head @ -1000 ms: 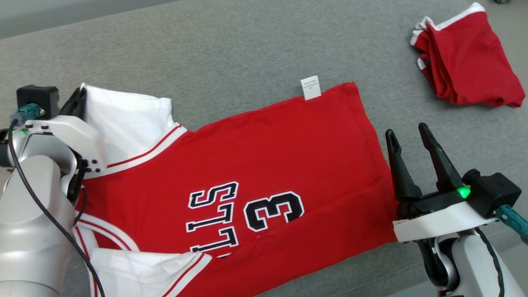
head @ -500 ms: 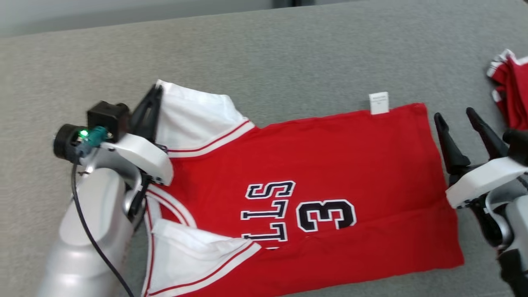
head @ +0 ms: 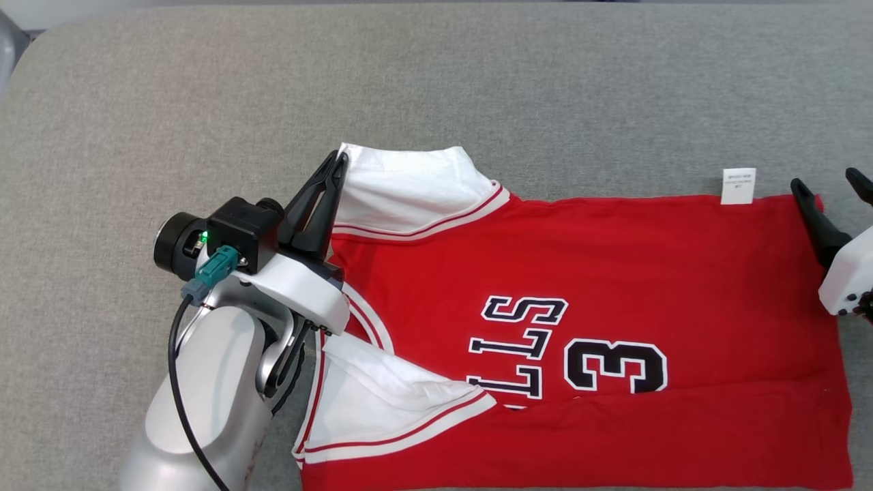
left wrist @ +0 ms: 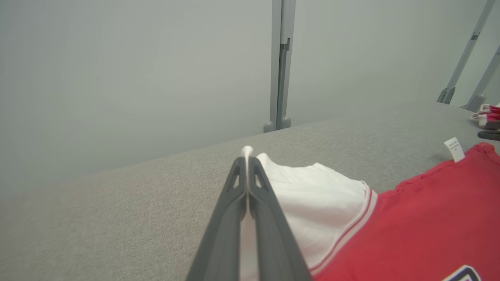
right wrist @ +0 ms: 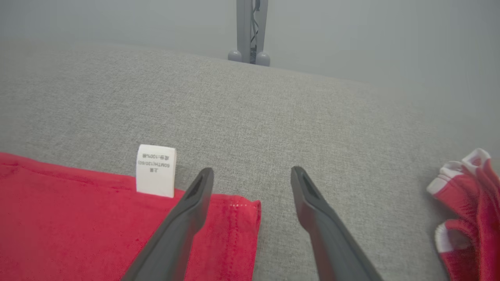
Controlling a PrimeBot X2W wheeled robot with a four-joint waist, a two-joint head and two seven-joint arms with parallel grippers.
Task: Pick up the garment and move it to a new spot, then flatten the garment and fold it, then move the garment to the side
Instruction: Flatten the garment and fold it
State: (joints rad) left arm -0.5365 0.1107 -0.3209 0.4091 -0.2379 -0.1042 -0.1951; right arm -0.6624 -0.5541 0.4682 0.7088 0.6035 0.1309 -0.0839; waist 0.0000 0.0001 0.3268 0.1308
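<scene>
The red jersey [head: 614, 266] lies spread on the grey bench [head: 204, 102], lettering up. The left gripper [head: 335, 169] is clamped on the edge of its far white sleeve [head: 409, 184]. The right gripper [head: 825, 183] stands wide open over the hem corner, beside the white tag [head: 738, 185].

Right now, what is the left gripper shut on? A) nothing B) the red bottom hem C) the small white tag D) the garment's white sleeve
D: the left gripper is shut on the edge of the white sleeve of the garment, with white cloth poking past its tips.
</scene>
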